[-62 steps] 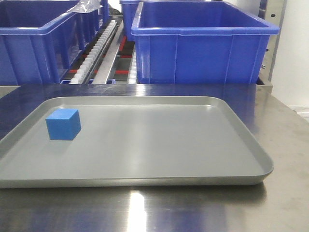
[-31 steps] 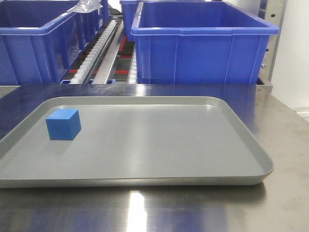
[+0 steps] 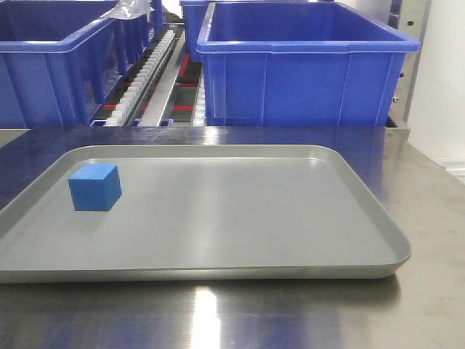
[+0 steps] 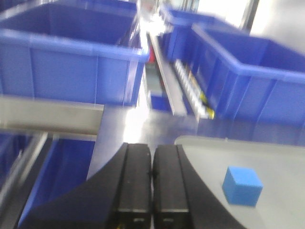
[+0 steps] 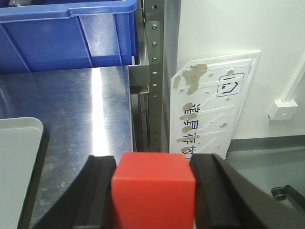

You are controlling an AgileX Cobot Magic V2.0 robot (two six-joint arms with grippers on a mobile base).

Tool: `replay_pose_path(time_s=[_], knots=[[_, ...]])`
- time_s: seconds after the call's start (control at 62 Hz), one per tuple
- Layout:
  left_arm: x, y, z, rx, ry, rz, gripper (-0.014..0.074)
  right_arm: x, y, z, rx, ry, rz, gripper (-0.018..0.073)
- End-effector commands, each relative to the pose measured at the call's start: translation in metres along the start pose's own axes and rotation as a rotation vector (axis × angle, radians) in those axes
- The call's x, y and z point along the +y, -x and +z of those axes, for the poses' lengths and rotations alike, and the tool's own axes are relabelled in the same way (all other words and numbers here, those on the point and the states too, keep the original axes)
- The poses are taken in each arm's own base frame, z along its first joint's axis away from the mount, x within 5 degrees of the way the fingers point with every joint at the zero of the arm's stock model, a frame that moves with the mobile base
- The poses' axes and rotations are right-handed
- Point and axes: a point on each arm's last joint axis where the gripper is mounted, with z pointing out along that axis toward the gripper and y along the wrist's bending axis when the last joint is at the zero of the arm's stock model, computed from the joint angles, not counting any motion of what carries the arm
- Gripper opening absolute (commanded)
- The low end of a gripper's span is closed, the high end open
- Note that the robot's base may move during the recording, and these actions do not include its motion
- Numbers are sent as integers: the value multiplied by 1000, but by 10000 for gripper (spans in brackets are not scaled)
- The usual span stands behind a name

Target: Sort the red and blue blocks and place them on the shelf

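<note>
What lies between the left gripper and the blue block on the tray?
In the left wrist view, only a bit of steel tabletop and the rim and bare floor of the grey tray separate the shut left gripper from the blue block.

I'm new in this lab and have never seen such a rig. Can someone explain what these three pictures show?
This is a two-armed robot. Each arm ends in black jaws and carries a small camera at its wrist. One picture comes from a front camera looking over a steel tabletop. On it a grey tray holds one blue block, with big blue bins and a roller shelf behind. The left wrist picture shows the left jaws closed on nothing, to the left of the tray. The right wrist picture shows the right jaws clamped on a red block, near the table's right edge and a white sign.
</note>
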Motion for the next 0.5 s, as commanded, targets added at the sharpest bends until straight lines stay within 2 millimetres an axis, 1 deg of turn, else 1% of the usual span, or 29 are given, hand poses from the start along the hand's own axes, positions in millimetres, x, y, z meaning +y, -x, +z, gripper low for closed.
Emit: replay_pose_path(time_s=[0.0, 0.113, 0.21, 0.322, 0.403, 0.483], knots=[[-10, 41, 10, -24, -26, -24, 129, 1, 17, -5, -125, 4, -17, 58], [-18, 77, 34, 73, -12, -16, 129, 1, 17, -5, -125, 4, -17, 58], [-22, 96, 58, 152, 6, -14, 129, 1, 17, -5, -125, 4, -17, 58], [-25, 105, 84, 235, 27, -10, 129, 1, 17, -5, -125, 4, -17, 58], [-25, 106, 94, 277, 37, -5, 129, 1, 17, -5, -124, 4, -17, 58], [-25, 105, 100, 316, 47, -4, 129, 1, 17, -5, -124, 4, -17, 58]])
